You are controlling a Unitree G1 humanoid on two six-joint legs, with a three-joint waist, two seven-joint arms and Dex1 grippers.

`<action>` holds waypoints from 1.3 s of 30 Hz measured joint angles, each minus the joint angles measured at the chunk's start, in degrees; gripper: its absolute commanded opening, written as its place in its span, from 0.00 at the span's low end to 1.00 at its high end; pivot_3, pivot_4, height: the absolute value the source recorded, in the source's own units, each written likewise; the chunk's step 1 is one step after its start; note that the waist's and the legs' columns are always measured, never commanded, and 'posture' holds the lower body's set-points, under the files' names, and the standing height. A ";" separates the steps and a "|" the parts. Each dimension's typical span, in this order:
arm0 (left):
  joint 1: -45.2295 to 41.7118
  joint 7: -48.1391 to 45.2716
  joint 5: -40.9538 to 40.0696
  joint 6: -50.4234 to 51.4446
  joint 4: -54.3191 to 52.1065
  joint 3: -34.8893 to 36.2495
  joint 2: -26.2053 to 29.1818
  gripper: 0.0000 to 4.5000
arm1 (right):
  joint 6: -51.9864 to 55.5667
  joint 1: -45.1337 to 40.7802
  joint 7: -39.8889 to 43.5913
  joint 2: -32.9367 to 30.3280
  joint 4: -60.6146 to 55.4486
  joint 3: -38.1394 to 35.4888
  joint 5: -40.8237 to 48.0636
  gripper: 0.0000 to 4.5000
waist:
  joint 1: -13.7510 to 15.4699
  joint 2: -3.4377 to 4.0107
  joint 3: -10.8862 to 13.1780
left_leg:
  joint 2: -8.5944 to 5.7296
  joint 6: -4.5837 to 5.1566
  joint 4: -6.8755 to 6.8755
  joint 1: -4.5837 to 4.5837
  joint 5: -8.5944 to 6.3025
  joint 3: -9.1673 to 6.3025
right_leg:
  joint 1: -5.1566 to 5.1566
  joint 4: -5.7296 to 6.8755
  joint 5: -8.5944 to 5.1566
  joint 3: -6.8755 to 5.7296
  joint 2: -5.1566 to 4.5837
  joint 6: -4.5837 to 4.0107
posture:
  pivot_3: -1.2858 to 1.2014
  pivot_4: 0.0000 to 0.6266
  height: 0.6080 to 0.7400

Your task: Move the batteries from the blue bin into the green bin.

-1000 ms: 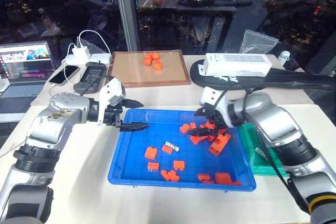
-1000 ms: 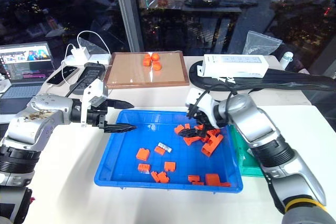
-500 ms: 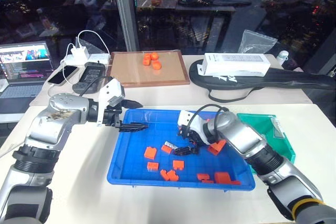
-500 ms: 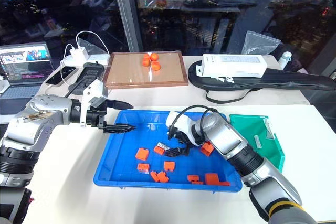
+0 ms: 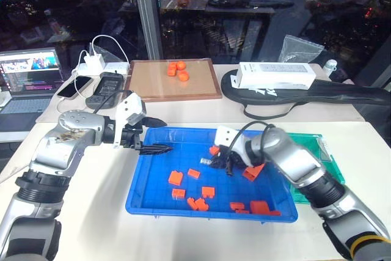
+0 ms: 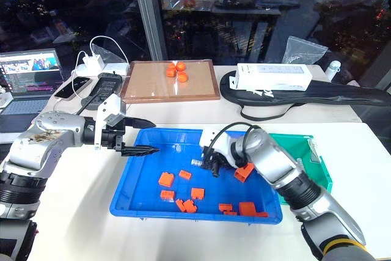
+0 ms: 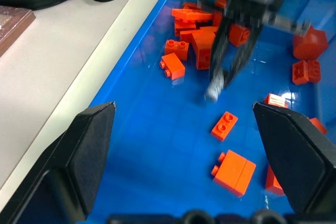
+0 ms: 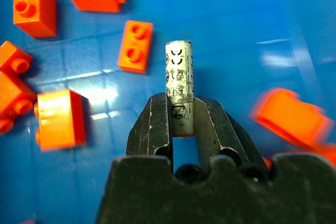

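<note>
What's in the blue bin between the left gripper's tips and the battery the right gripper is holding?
Bare blue bin floor, seen in the left eye view, between left gripper and battery.

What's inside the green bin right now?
The green bin shows teal floor, a battery partly hidden by the right arm, and one slim pale object by its far right wall, too small to identify. The right arm covers its near left part. One battery is clamped in the right gripper over the blue bin.

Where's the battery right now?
The battery is clamped in the right end effector, above the middle of the blue bin, left of the green bin and among orange bricks.
</note>
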 measured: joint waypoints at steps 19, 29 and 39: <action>-8.53 -2.74 4.45 -10.12 10.22 -3.88 -8.18 1.00 | 5.20 29.10 -1.77 -24.99 -1.20 -31.91 5.25 0.06 | -0.25 0.03 -0.08 | -0.07 0.02 -0.04 0.09 0.00 -0.26 | 0.10 -0.11 -0.01 0.16 -0.03 0.05 | 0.52 0.24 1.00; -8.53 -0.31 2.46 -9.19 9.26 -1.09 -9.46 1.00 | 4.27 30.24 -4.27 -24.95 0.96 -34.04 6.45 0.77 | -0.11 0.02 -0.07 | -0.08 0.02 0.00 0.08 0.00 -0.25 | 0.12 -0.14 -0.05 0.17 -0.05 0.22 | 0.52 0.24 1.00; -8.42 5.27 2.45 -9.05 9.41 2.33 -9.72 1.00 | -1.99 28.45 -2.32 -22.93 0.87 -49.91 12.85 0.99 | 0.01 0.00 -0.05 | -0.08 0.02 -0.03 0.11 0.00 -0.30 | 0.23 -0.22 -0.04 0.14 -0.03 0.23 | 0.52 0.24 1.00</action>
